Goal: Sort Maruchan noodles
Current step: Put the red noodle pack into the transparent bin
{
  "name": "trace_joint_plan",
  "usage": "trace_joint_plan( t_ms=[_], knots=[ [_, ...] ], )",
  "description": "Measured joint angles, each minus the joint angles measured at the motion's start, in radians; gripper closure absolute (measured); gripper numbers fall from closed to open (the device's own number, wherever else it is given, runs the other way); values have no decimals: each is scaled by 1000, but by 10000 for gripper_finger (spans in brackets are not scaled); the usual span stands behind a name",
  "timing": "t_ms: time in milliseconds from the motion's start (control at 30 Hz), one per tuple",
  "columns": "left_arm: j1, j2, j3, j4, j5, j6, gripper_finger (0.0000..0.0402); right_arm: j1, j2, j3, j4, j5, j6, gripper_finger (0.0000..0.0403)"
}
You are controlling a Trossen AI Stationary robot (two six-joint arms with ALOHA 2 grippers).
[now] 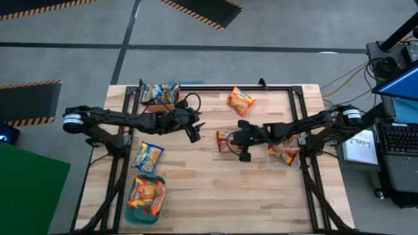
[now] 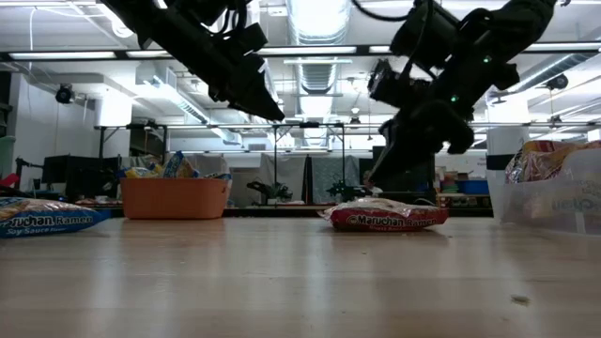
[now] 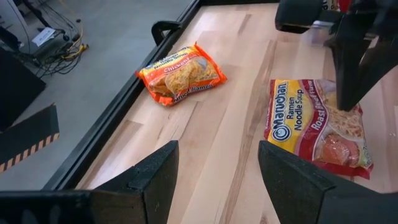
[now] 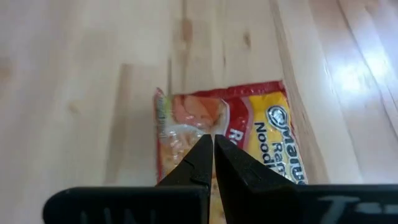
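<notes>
Wooden tabletop [image 1: 261, 189]: right gripper [image 4: 213, 146], jaws shut empty, poised over red Maruchan packet [image 4: 230, 134]; left gripper [image 3: 217, 168] open. Next: open, descend, grasp.

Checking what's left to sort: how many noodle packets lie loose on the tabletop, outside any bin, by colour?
Orange packet: 1
Red packet: 1
Blue-and-yellow packet: 1
Total: 3 loose packets
</notes>
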Motion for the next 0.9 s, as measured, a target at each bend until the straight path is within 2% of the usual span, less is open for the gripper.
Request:
trace_joint_plan(
  t_ms=[133, 367, 533, 667, 900],
  knots=[
    [0, -1, 0, 1, 0, -3, 198, 0, -72, -54, 62, -43, -7, 394],
    [0, -2, 0, 8, 0, -11, 198, 0, -206, -168, 167, -45, -7, 394],
    [-2, -2, 0, 8, 0, -22, 198, -4, -278, -227, 207, -21, 64, 394],
    [-2, -2, -1, 11, 31, -43, 198, -11, -301, -225, 170, 86, 165, 394],
    [-2, 43, -8, 56, 139, -45, 198, -59, -288, -155, -45, 97, 264, 394]
  ],
)
